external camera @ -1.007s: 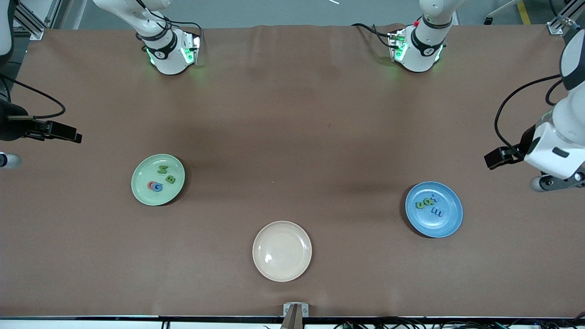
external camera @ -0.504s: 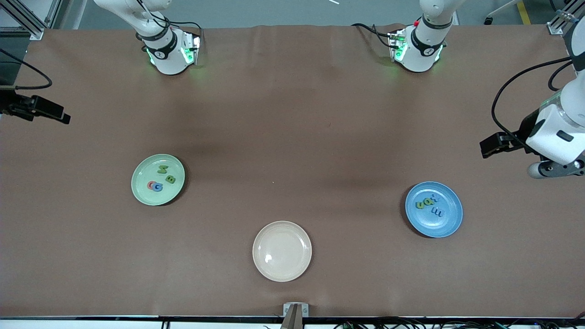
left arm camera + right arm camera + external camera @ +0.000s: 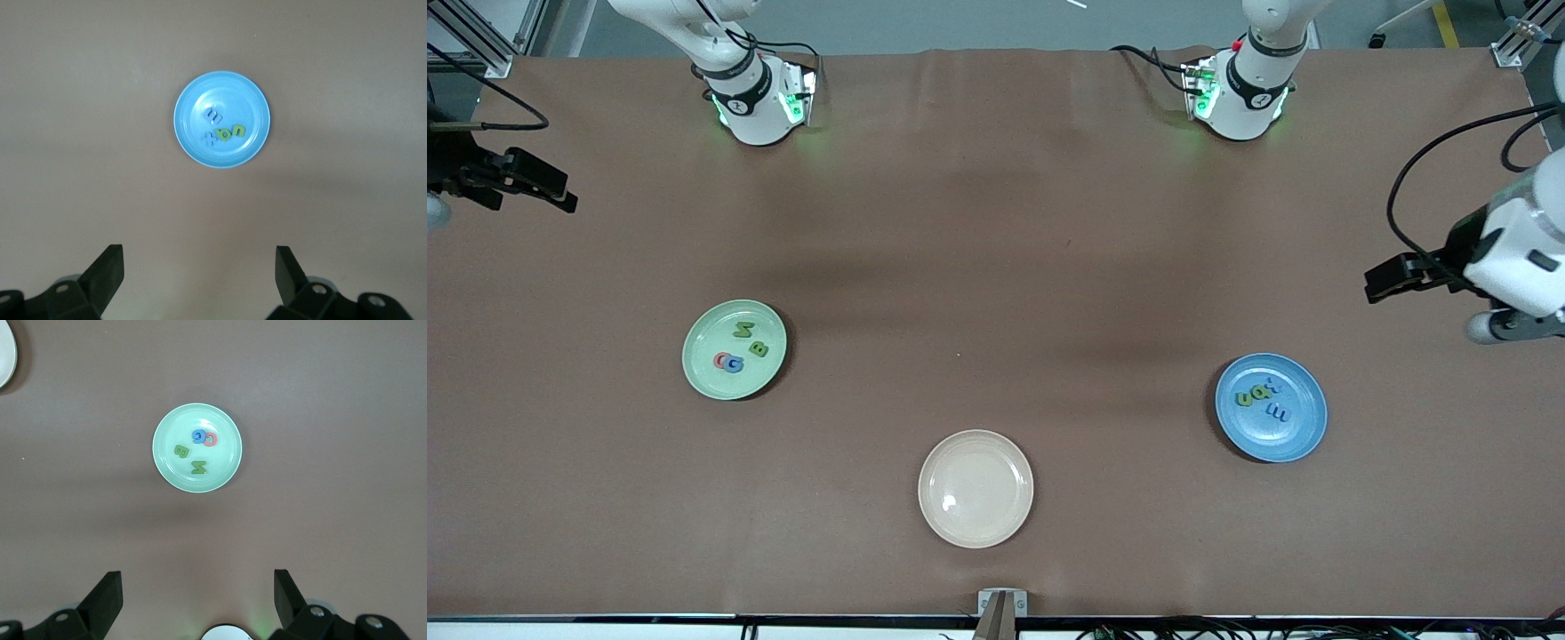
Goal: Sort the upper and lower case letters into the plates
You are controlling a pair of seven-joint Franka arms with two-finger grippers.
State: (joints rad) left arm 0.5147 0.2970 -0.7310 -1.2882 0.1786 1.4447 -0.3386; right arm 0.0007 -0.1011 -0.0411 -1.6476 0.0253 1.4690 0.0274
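Note:
The pale green plate (image 3: 710, 378) holds the green N (image 3: 742, 330), green B (image 3: 759, 348), red Q (image 3: 719, 360) and blue G (image 3: 735, 364). The blue plate (image 3: 1303, 436) holds the blue m (image 3: 1278, 412), blue x (image 3: 1273, 388) and two green small letters (image 3: 1251, 395). My left gripper (image 3: 199, 267) is open and empty, high over bare table beside the blue plate (image 3: 233, 93). My right gripper (image 3: 199, 587) is open and empty, high over bare table beside the green plate (image 3: 175, 427).
An empty cream-beige plate (image 3: 975, 488) lies near the front edge, between the two plates; its rim shows in the right wrist view (image 3: 5, 353). The arms' bases stand along the back edge. Brown cloth covers the table.
The right arm's hand has swung toward the bases' edge at its end of the table. The left arm's hand has risen slightly at its end. Letters and plates have not moved.

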